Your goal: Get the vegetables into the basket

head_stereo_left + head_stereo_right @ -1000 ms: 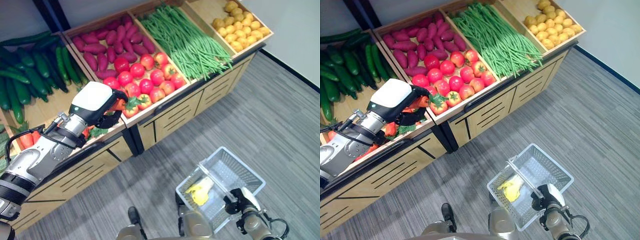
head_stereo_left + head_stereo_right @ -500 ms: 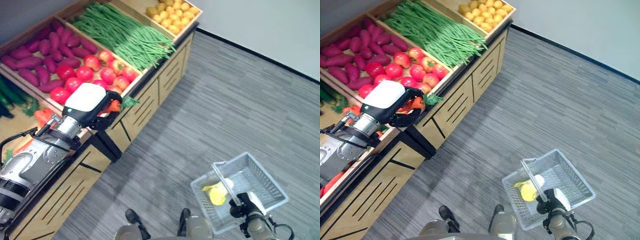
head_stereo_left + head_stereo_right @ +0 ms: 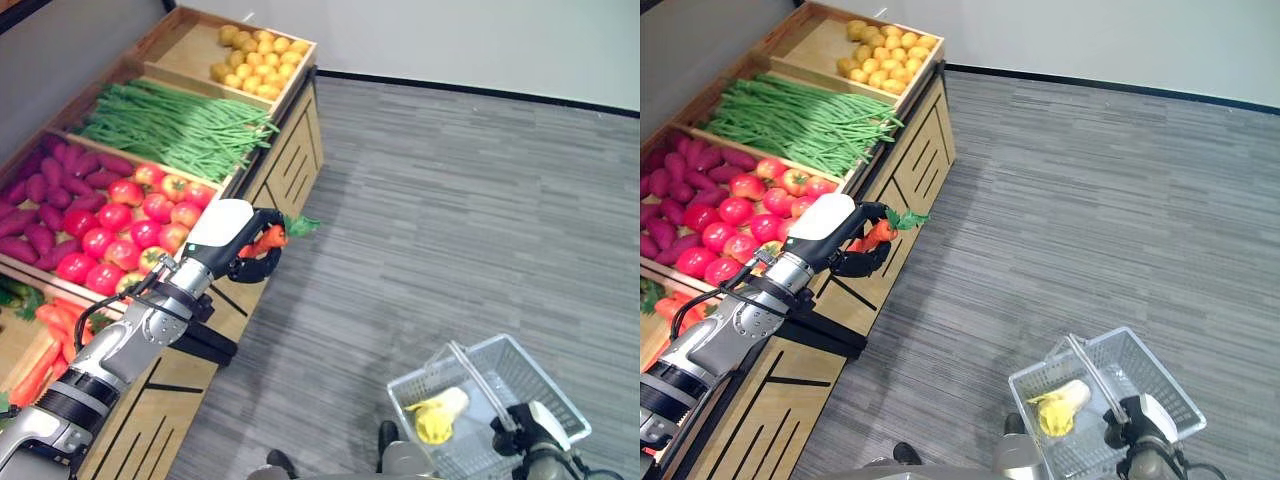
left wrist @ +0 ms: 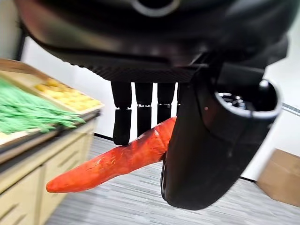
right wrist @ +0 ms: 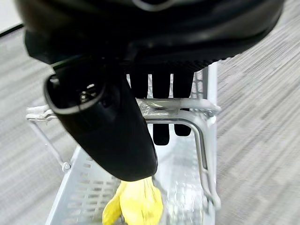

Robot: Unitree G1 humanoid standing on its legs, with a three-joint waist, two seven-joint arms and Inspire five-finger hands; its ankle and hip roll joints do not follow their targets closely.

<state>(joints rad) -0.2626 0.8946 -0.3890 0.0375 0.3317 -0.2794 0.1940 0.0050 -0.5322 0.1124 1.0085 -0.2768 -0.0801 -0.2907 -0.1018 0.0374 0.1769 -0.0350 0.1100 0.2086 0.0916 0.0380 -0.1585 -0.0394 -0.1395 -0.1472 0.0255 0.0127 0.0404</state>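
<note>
My left hand (image 3: 232, 233) is shut on an orange carrot (image 4: 117, 160) with green leaves (image 3: 301, 224), held in the air just past the front edge of the produce stand. In the left wrist view its fingers (image 4: 143, 112) and thumb (image 4: 208, 145) pinch the carrot. Low at the right, my right hand (image 3: 533, 432) is shut on the handle (image 5: 176, 108) of a pale plastic basket (image 3: 560, 392) that hangs over the floor. A yellow vegetable (image 3: 432, 417) lies inside the basket.
The wooden stand (image 3: 288, 160) at the left holds red tomatoes (image 3: 120, 225), purple sweet potatoes (image 3: 45, 185), green beans (image 3: 175, 130), yellow potatoes (image 3: 262, 62) and carrots (image 3: 50, 335). Grey carpet (image 3: 470, 200) stretches to the right, up to a white wall.
The whole view has swung, so the stand now sits further left. My left hand has carried the carrot off the stand, out over its front edge. The basket stays in my right hand.
</note>
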